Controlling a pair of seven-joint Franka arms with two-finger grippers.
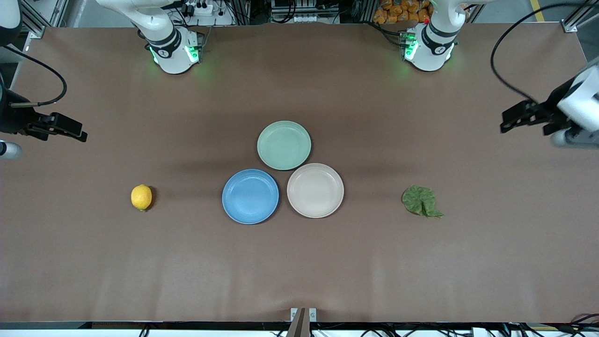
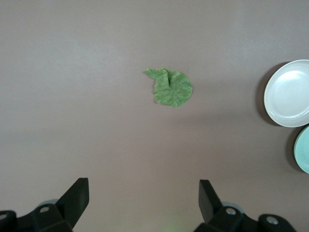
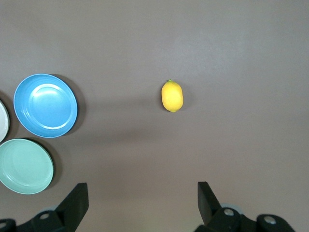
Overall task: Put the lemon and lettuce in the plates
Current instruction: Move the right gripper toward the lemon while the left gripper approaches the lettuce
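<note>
Overhead, both grippers' jaws gape above the brown table [image 1: 299, 262]: left gripper [image 2: 144, 199], right gripper [image 3: 142, 202].

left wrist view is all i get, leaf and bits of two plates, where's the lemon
Observer: The lemon lies on the table toward the right arm's end, apart from the blue plate.
Operator: blue plate? i don't see one
Observer: It sits beside the beige-pink plate, nothing in it.
Operator: what's the right arm doing
Observer: The right gripper hangs open over the table edge at its end, holding nothing.
Operator: and mine
Observer: The left gripper is open too, off toward its end from the lettuce.
</note>
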